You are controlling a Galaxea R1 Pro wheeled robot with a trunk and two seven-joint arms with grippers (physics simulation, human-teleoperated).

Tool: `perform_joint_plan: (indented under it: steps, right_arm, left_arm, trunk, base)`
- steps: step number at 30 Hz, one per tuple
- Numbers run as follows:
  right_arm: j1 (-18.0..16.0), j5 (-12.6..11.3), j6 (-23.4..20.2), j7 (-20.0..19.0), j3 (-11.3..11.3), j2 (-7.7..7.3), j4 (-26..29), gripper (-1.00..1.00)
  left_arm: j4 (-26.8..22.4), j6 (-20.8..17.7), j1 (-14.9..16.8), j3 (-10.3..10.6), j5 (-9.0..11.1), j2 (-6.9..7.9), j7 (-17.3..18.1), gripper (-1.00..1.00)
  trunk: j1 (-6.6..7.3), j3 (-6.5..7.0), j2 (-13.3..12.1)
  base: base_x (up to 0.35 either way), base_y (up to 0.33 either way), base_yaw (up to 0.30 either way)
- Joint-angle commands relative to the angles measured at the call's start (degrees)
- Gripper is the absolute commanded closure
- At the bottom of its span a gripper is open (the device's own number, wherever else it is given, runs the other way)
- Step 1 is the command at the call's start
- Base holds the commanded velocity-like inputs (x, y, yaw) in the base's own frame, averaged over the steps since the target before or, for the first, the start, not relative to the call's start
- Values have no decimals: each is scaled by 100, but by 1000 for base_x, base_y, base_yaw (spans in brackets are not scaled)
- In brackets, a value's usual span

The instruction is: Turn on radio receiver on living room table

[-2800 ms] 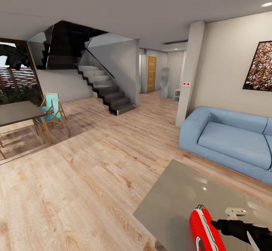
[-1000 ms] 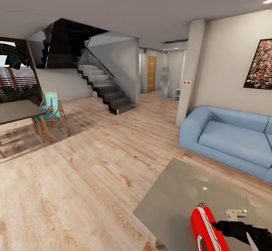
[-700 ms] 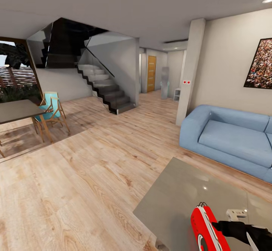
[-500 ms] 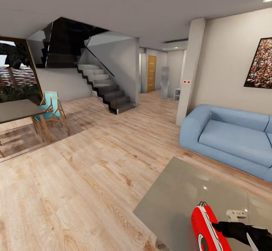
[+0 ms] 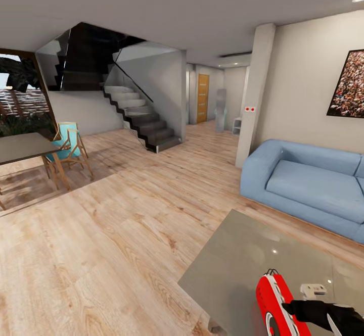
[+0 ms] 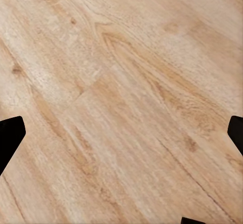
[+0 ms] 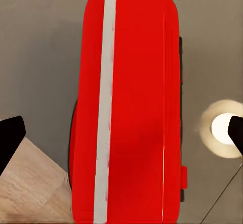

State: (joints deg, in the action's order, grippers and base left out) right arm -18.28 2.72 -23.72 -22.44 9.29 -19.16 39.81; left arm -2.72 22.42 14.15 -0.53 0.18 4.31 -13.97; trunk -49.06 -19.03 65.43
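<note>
We find no readable text, label, brand or number anywhere. The radio receiver [image 5: 274, 308] shows plain red casing with a white band [image 7: 104, 102]; its dial markings are illegible.

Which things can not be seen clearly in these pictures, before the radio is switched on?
- Radio receiver: head view, lower part cut off by the bottom edge; its switch cannot be made out.
- Right gripper: head view, whether it touches the radio is unclear.
- Left gripper: left wrist view, fingertips cut off by the edges, above wood floor.
- Table: only the top of one leg visible.
</note>
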Motion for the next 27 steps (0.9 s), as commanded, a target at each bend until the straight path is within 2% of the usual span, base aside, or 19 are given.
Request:
perform_joint_plan:
  steps: [1,2,6,15,19,27]
  right_arm:
    - [0,1,-4,19,-40,0,-2,-100]
    - [0,-4,-11,94,-131,0,-5,-100]
    - [0,-15,-18,273,-225,0,-8,-100]
    - [0,-26,-11,293,-172,0,-24,-100]
    - [0,-26,-8,293,-173,0,-85,-100]
    - [0,-26,-3,293,-173,0,-122,-100]
  left_arm:
    - [0,0,0,0,0,0,0,-100]
    - [0,2,0,0,0,0,0,-100]
    - [0,2,0,0,0,0,0,-100]
    - [0,1,0,0,0,0,0,-100]
    - [0,0,0,0,0,0,0,-100]
    - [0,0,0,0,0,0,0,-100]
  trunk:
    - [0,0,0]
    - [0,0,0]
    - [0,0,0]
    - [0,0,0]
    - [-88,-72,161]
    - [-110,-90,201]
  base:
    - [0,0,0]
    - [0,0,0]
    - [0,0,0]
    - [0,0,0]
    - [0,0,0]
    - [0,0,0]
